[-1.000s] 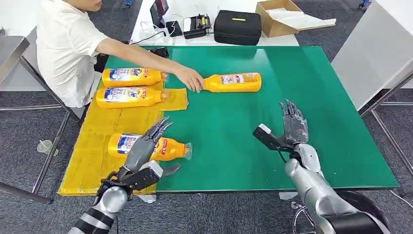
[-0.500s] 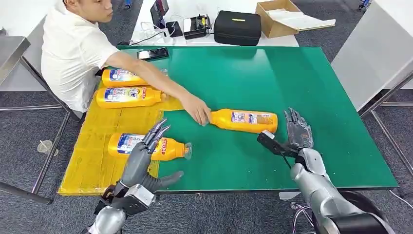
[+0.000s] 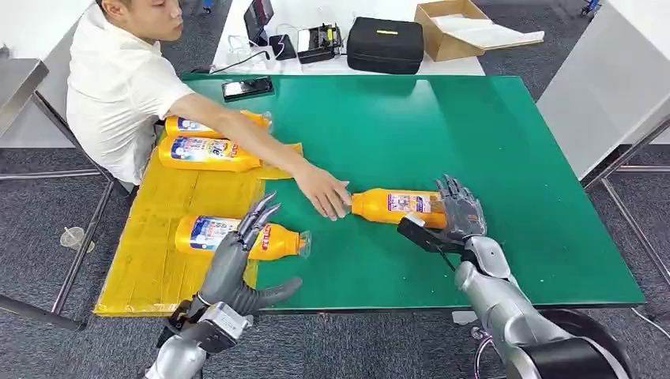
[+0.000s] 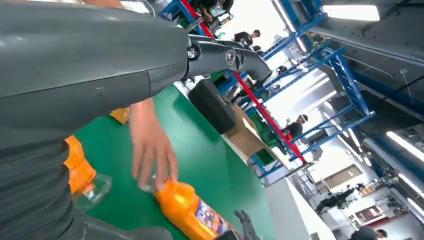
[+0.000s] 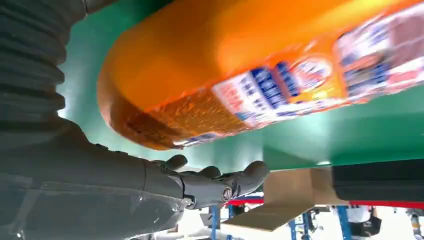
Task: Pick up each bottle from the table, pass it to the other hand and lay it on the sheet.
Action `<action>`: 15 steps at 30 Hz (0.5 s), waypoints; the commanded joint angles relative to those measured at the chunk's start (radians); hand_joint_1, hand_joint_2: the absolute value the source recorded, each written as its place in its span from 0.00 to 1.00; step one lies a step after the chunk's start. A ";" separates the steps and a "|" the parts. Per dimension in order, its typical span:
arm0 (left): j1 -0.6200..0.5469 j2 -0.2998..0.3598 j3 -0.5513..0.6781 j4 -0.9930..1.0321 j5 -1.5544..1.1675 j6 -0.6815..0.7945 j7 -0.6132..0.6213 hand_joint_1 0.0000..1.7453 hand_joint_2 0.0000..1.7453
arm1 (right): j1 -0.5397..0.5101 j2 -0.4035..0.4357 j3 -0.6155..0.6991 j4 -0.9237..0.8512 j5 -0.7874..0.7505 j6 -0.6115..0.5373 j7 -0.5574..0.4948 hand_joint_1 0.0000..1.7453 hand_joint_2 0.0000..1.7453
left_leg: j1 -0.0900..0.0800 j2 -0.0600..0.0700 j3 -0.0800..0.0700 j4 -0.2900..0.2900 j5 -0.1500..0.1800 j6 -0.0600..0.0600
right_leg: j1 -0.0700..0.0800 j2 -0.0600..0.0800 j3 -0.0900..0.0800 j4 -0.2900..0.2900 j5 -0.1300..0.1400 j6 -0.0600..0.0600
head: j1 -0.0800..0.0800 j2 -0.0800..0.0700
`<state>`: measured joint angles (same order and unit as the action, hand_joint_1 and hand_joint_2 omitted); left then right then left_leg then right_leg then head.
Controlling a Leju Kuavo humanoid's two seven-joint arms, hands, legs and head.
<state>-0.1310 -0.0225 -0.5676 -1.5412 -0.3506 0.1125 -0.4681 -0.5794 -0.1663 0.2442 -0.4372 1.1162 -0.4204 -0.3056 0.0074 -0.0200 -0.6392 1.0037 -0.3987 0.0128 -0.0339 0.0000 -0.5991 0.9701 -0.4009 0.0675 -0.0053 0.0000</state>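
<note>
Four orange bottles (image 3: 393, 205) (three on the yellow sheet (image 3: 158, 253)).

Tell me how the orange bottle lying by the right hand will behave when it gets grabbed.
The orange bottle lies on its side on the green table, so its rounded body may roll if nudged. Its glossy plastic and label look smooth, so it could slip in the right hand. It looks rigid and should probably keep its shape.

Four orange bottles lie on their sides — three (image 3: 241, 237) (image 3: 207, 152) (image 3: 183, 125) on the yellow sheet (image 3: 158, 260), one (image 3: 391, 205) on green.
</note>
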 commanded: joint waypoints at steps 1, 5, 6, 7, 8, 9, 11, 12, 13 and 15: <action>-0.038 -0.008 -0.023 0.067 0.018 -0.009 0.000 0.00 1.00 | -0.069 0.057 0.059 0.083 0.013 0.060 -0.011 0.00 1.00 | 0.001 0.004 0.004 0.000 -0.002 0.000 | 0.001 0.002 0.003 0.000 -0.001 -0.004 | 0.000 0.000; -0.035 -0.005 -0.019 0.069 0.026 -0.010 -0.003 0.00 1.00 | -0.074 0.049 0.055 0.097 0.006 0.089 0.000 0.00 1.00 | 0.001 0.003 0.005 0.001 -0.003 0.000 | 0.001 0.002 0.004 0.000 -0.002 -0.004 | 0.000 0.000; -0.034 -0.003 -0.019 0.067 0.028 -0.009 -0.003 0.00 1.00 | -0.080 0.044 0.055 0.108 0.005 0.136 0.023 0.00 1.00 | 0.001 0.002 0.004 0.000 -0.002 0.000 | 0.001 0.001 0.003 0.000 -0.001 -0.003 | 0.000 0.000; -0.033 0.000 -0.018 0.067 0.032 -0.008 -0.004 0.00 1.00 | -0.094 0.034 0.062 0.125 0.006 0.234 0.067 0.00 1.00 | 0.001 0.003 0.005 0.001 -0.003 0.000 | 0.002 0.002 0.005 0.000 -0.002 -0.005 | 0.000 0.000; -0.033 0.001 -0.019 0.067 0.034 -0.007 -0.005 0.00 1.00 | -0.103 0.025 0.063 0.135 0.004 0.288 0.090 1.00 1.00 | 0.001 0.002 0.005 0.001 -0.002 0.000 | 0.001 0.001 0.004 0.000 -0.002 -0.004 | 0.000 0.000; -0.035 0.003 -0.020 0.070 0.036 -0.006 -0.006 0.00 1.00 | -0.110 0.015 0.065 0.142 0.002 0.354 0.132 1.00 1.00 | 0.001 0.001 0.004 0.001 -0.002 0.000 | 0.001 0.000 0.004 0.000 -0.001 -0.003 | 0.000 0.000; -0.038 0.003 -0.021 0.074 0.044 -0.005 -0.005 0.00 1.00 | -0.116 0.004 0.075 0.155 0.013 0.435 0.203 1.00 1.00 | 0.000 0.001 0.004 0.000 -0.001 0.000 | 0.001 -0.001 0.004 0.000 -0.001 -0.003 | 0.000 0.000; -0.038 0.003 -0.021 0.074 0.044 -0.005 -0.005 0.00 1.00 | -0.116 0.004 0.075 0.155 0.013 0.435 0.203 1.00 1.00 | 0.001 0.002 0.006 0.001 -0.003 0.000 | 0.002 0.000 0.006 0.000 -0.002 -0.005 | 0.000 0.000; -0.042 -0.002 -0.020 0.085 0.045 -0.004 -0.004 0.00 1.00 | -0.124 0.008 0.077 0.174 0.023 0.496 0.275 1.00 1.00 | 0.001 -0.001 0.006 0.000 -0.001 0.000 | 0.001 -0.002 0.006 -0.002 -0.001 -0.003 | 0.000 0.000; -0.044 -0.005 -0.021 0.089 0.046 -0.004 -0.004 0.00 1.00 | -0.123 0.011 0.077 0.172 0.025 0.502 0.283 1.00 1.00 | 0.002 -0.002 0.010 0.000 -0.001 0.000 | 0.002 -0.003 0.009 -0.003 -0.002 -0.004 | 0.000 0.000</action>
<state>-0.1358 -0.0332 -0.5703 -1.5278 -0.3124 0.1087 -0.4726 -0.6787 -0.1503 0.2823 -0.3910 1.1284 -0.0399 -0.1334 0.0078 -0.0211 -0.6325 1.0038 -0.3992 0.0128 -0.0339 -0.0004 -0.5951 0.9691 -0.4029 0.0686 -0.0050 0.0000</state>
